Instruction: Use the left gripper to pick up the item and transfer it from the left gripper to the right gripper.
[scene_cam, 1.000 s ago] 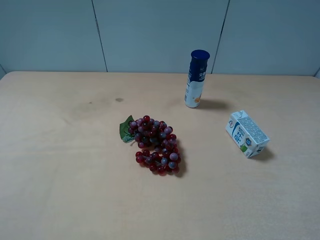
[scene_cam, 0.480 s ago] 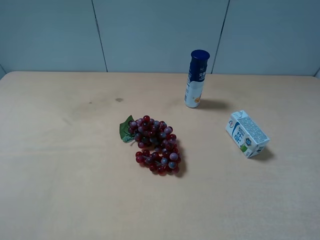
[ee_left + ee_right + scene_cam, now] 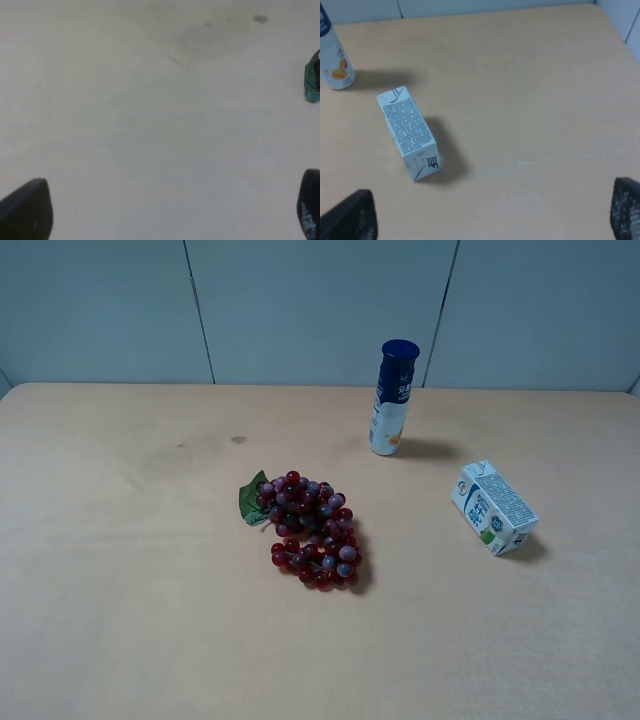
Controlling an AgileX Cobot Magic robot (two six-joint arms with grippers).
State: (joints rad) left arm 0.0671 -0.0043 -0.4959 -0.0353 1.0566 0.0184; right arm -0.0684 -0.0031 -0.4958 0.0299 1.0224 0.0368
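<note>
Nothing has moved since the earlier frames. Lying on its side on the bench (image 3: 120,640), the item (image 3: 494,508) rests right of the grapes (image 3: 312,530), near the upright tube (image 3: 392,398). Both arms hang over bare bench: left tool (image 3: 165,210) and right tool (image 3: 492,215) spread wide, empty.

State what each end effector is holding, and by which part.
Nothing is held. The left end effector and right end effector are both open and empty; the carton lies untouched on the table.
</note>
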